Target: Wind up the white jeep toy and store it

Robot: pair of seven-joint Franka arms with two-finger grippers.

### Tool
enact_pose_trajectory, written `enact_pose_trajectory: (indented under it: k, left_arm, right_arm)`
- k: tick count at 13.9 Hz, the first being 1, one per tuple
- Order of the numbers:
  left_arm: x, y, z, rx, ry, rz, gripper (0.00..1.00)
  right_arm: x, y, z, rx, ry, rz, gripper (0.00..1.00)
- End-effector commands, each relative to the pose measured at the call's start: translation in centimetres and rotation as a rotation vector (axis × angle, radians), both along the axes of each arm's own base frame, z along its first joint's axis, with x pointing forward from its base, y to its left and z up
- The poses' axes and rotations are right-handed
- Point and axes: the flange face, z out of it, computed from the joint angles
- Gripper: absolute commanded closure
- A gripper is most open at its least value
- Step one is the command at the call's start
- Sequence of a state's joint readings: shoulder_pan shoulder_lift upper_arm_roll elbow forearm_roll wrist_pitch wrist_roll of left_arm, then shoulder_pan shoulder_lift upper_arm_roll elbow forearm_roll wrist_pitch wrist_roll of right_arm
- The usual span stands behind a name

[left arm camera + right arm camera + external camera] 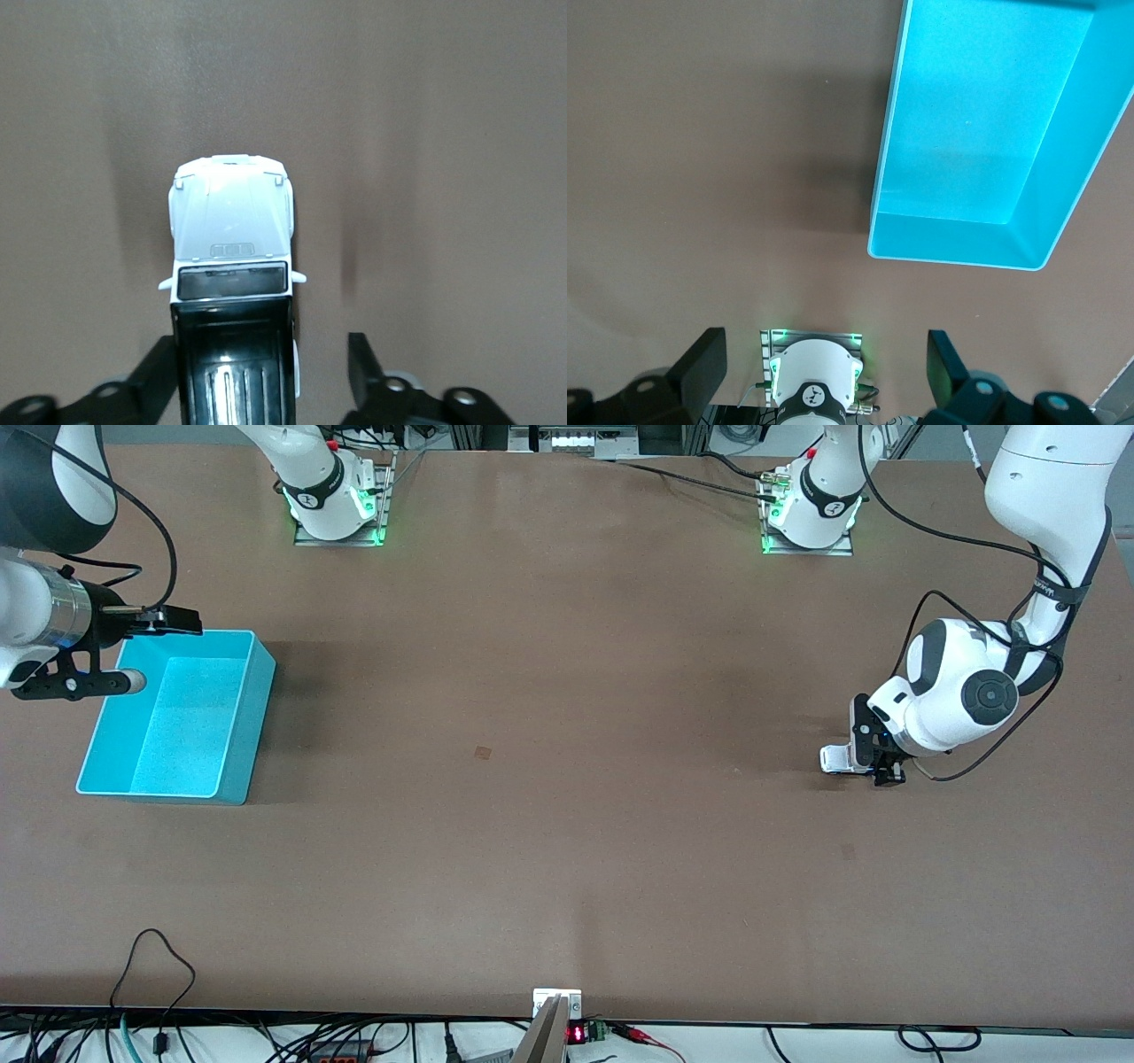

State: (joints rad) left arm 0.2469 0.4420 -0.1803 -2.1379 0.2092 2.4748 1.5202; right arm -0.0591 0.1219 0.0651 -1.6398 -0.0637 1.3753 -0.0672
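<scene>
The white jeep toy (833,759) stands on the brown table at the left arm's end. In the left wrist view the white jeep toy (232,266) shows its white hood, dark windscreen and black roof. My left gripper (873,766) is down at the table around the jeep's rear part. In the wrist view the left gripper (261,354) is open: one finger (159,363) lies against the jeep's side, the other finger (361,354) stands a gap away. My right gripper (151,651) hangs open and empty over the turquoise bin's edge, and the right gripper (824,350) holds nothing.
The turquoise bin (257,691) sits empty at the right arm's end; the right wrist view shows the bin (966,239) from above. Both arm bases (332,496) stand along the table's edge farthest from the front camera. Cables run along the nearest edge.
</scene>
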Motion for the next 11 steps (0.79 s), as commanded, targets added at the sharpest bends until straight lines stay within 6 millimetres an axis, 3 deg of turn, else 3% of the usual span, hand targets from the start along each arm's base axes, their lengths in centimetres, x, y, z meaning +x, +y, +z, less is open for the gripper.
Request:
enact_pose_trajectory:
  k: [1,2,5,6,11]
  left_arm:
    - [-0.1,0.1,0.3,0.006,-0.009,-0.032,0.29]
    - [-0.2,0.1,0.2,0.005,-0.008,-0.032,0.33]
    - [-0.2,0.1,0.3,0.006,-0.007,-0.033,0.6]
    - [-0.2,0.1,0.4,0.006,-0.007,-0.032,0.64]
    - [-0.1,0.4,1.3,0.012,-0.013,-0.021,0.69]
  right_arm:
    - [0.1,-0.1,0.3,0.012,0.009,0.009,0.0]
    - [0.1,-0.1,0.4,0.012,0.007,0.009,0.0]
    - [0.1,-0.1,0.3,0.012,0.009,0.009,0.0]
    - [0.1,-0.2,0.3,0.012,0.009,0.008,0.0]
    - [0.1,-0.2,0.3,0.012,0.009,0.008,0.0]
